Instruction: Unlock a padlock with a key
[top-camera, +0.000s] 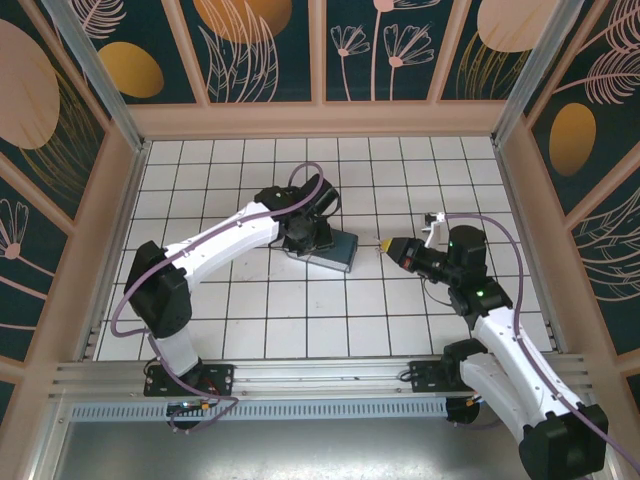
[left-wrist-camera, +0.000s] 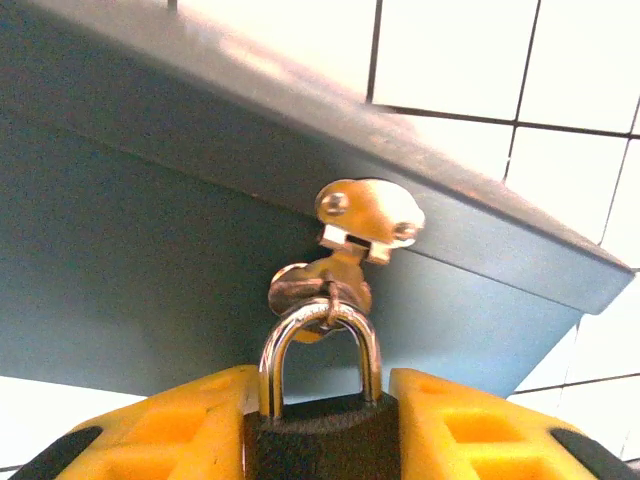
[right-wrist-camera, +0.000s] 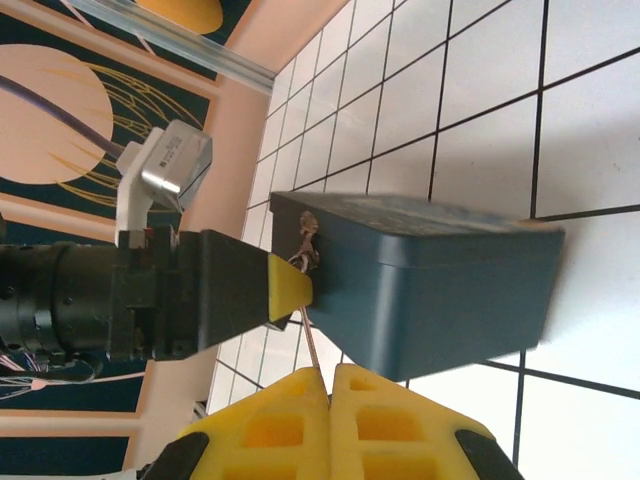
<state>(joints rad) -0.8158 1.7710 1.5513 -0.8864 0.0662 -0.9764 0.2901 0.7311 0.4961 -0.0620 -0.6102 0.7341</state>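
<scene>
You are pinching the key in the right gripper, jaws closed tight on it, its thin shaft pointing toward the blue-grey box. Beyond, the left gripper is clamping the padlock, which is hanging by its shackle from the box's hasp. Be steadying the padlock and lining the key up with its keyway, which is hiding from view. No writing is showing legibly.
</scene>
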